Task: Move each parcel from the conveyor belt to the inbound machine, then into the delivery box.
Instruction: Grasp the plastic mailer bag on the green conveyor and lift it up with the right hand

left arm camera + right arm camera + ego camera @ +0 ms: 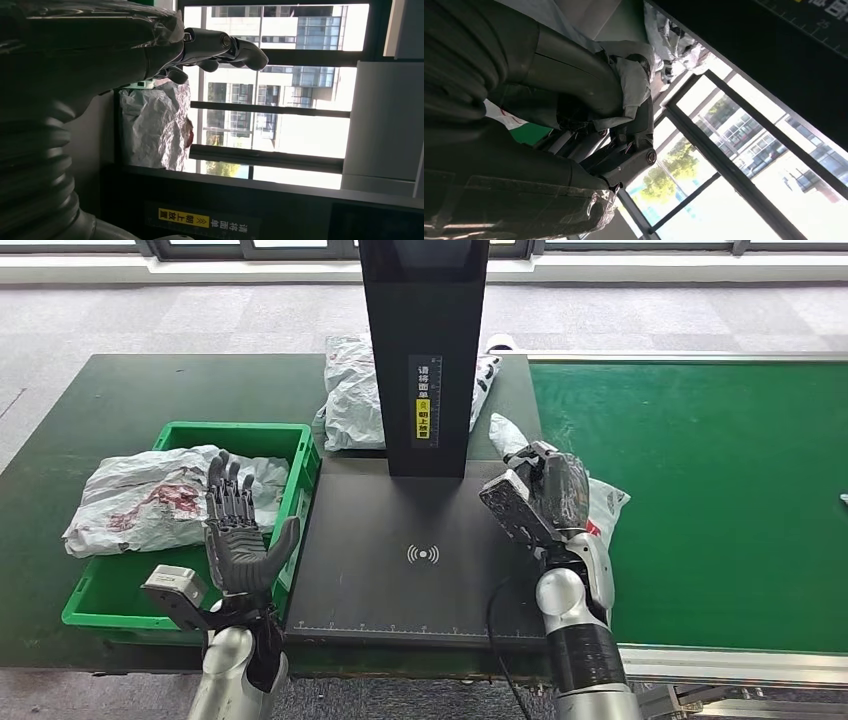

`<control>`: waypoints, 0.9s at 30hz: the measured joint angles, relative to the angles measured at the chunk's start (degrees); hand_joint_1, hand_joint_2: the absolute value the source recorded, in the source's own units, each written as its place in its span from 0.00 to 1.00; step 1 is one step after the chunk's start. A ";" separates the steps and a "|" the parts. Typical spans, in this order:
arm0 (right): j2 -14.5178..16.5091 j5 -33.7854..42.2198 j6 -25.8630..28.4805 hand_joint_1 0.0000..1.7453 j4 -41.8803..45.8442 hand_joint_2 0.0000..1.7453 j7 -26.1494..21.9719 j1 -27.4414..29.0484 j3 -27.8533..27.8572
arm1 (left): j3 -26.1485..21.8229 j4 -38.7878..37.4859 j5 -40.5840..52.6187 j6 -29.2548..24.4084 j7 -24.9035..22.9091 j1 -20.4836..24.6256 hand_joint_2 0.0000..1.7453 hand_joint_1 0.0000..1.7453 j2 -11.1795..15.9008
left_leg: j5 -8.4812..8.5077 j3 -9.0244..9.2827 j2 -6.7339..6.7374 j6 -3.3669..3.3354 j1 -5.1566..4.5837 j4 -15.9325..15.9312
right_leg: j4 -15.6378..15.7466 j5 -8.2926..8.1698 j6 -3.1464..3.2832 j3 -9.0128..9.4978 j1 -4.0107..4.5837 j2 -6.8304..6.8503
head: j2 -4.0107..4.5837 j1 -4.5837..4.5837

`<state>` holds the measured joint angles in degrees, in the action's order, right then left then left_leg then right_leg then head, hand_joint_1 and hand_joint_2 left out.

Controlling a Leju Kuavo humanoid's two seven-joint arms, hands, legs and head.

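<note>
While one crumpled white parcel (150, 495) with red print already lies in the green delivery box (292, 445), just ahead of your left robot hand (240, 535), you still have work left: the right robot hand (545, 495) has its fingers curled on a second white parcel (600, 502) at the edge of the green conveyor belt (700, 490), and from the head view it looks held, though the wrist view shows only a fold of grey film against the fingers. Your left robot hand stands with fingers spread and upright, holding nothing. A third wrinkled plastic bag (350, 390) lies beyond both hands, behind the inbound machine's black post (420, 340). The machine's flat matte black plate (420, 570), between your hands, is bare. Expect the parcels to be soft, slippery film that sags; the box is rigid moulded plastic, and the tabletop (120, 400) is dark green.
</note>
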<state>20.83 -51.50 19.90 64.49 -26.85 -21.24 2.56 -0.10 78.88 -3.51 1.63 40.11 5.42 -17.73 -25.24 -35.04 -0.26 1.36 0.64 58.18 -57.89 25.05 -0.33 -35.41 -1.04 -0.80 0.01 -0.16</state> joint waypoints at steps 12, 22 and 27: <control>0.40 4.25 3.51 1.00 -0.02 1.00 0.49 -1.29 -6.05 | 0.52 -1.04 0.03 -0.78 0.00 0.31 1.00 0.00 0.04 | 0.00 0.00 -0.01 0.01 0.01 0.00 | 0.00 0.00 0.00 0.00 0.00 0.00 | 0.00 -0.01; 0.67 10.89 4.16 1.00 -3.78 1.00 0.38 -3.87 -8.72 | 1.26 -2.04 0.33 -0.79 0.00 0.68 1.00 0.00 0.04 | 0.01 -0.02 0.07 0.03 0.01 -0.01 | 0.00 -0.03 0.04 -0.04 0.01 -0.03 | -0.01 -0.01; 0.81 24.28 8.64 1.00 -14.80 1.00 0.61 -9.63 -19.07 | 3.67 -4.15 0.02 -1.84 0.00 1.46 1.00 0.00 0.04 | 0.07 0.00 0.11 0.09 0.05 -0.01 | 0.00 -0.08 0.11 -0.09 0.05 -0.07 | 0.01 -0.02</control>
<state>21.64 -27.22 28.54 49.69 -26.24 -30.87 -16.52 3.57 74.73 -3.49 -0.20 40.11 6.88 -17.68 -25.17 -35.03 -0.16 1.46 0.69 58.17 -57.89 24.97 -0.22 -35.50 -0.99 -0.87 0.01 -0.17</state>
